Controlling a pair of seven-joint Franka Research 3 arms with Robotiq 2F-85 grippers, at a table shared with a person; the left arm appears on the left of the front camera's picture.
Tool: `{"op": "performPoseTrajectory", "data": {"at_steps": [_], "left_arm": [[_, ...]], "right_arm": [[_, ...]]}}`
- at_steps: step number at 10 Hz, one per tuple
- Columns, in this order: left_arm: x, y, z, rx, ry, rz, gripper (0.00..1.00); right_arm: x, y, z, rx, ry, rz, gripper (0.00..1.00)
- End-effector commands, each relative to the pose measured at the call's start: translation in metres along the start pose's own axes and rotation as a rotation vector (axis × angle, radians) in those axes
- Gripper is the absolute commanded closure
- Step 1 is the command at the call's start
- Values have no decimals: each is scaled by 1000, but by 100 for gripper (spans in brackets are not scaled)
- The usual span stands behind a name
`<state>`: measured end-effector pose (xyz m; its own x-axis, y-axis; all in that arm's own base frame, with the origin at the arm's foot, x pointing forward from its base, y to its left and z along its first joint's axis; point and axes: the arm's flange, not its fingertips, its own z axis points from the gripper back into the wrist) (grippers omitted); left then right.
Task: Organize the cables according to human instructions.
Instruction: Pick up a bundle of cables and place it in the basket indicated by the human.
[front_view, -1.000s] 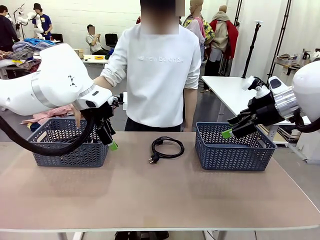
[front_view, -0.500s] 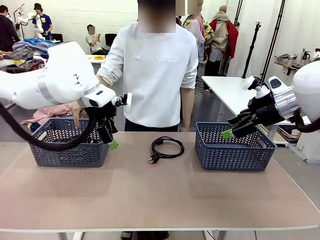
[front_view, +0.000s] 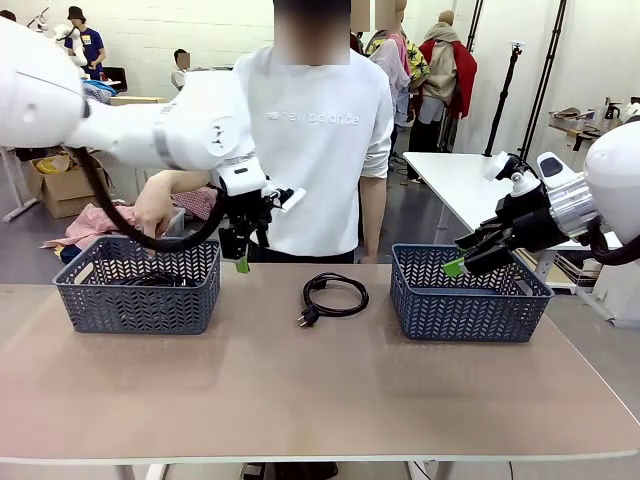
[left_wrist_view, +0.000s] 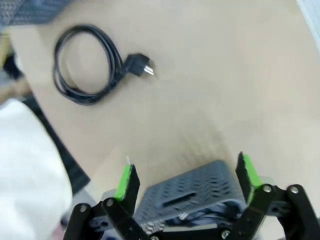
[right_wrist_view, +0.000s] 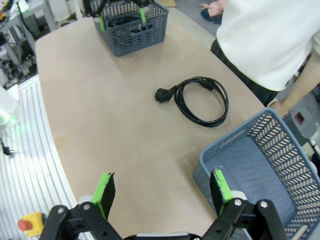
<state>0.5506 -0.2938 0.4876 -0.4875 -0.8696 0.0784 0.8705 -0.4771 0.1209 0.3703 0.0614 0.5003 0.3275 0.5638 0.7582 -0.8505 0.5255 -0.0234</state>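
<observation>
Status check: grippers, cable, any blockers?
Left gripper open, empty, by left basket. Right gripper open over right basket. One coiled cable mid-table, path unobstructed.

Left gripper (front_view: 242, 258) hanging fingers-down at ten o'clock from table centre, jaws wide apart, nothing between them. Right gripper (front_view: 458, 262) at three o'clock, fingers aimed toward nine, spread wide, likewise holding nothing.

My right hand (right_wrist_view: 162, 192) hangs with its green-padded fingers (right_wrist_view: 105, 187) spread wide above the tan worktop (right_wrist_view: 100, 115). A coiled black cable (right_wrist_view: 202, 100) lies at frame centre. One blue basket (right_wrist_view: 260, 160) sits lower right, another basket (right_wrist_view: 131, 27) at the top, holding dark cords.
</observation>
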Motion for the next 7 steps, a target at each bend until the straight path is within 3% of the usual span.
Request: {"op": "performPoseTrajectory", "data": {"at_steps": [1, 3, 7], "left_arm": [[7, 45, -4, -44, 88, -196, 0], [24, 71, -20, -60, 119, -320, 0], [30, 65, -30, -50, 104, -288, 0]], "right_arm": [[-1, -4, -2, 18, -29, 14, 0], [-1, -4, -2, 18, -29, 14, 0], [-1, -4, -2, 18, -29, 14, 0]]}}
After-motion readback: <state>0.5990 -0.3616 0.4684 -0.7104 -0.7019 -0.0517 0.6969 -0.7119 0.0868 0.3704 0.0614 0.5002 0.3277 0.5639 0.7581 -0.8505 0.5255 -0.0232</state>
